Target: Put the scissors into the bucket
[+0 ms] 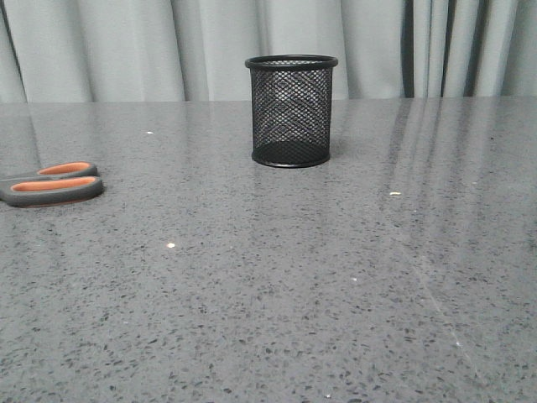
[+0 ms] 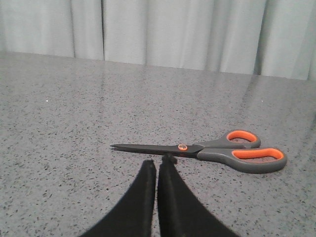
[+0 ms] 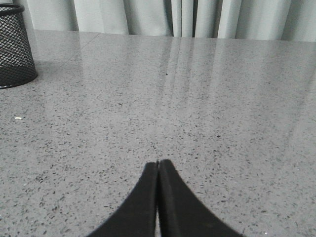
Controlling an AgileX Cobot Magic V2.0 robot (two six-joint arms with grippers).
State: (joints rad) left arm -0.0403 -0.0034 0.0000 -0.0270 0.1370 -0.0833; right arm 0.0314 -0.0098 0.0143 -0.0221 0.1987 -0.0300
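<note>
The scissors (image 2: 207,151) lie flat on the grey table, closed, with dark blades and grey handles lined orange. In the front view only their handles (image 1: 52,185) show at the left edge. My left gripper (image 2: 158,163) is shut and empty, its tips just short of the blades near the pivot. The bucket (image 1: 291,111), a black wire-mesh cup, stands upright at the middle back of the table; it also shows in the right wrist view (image 3: 15,47). My right gripper (image 3: 158,163) is shut and empty over bare table, well away from the bucket.
The grey speckled table (image 1: 336,294) stretches across the view. Grey curtains (image 1: 126,50) hang behind its far edge. A few small white specks (image 1: 171,245) lie on the surface.
</note>
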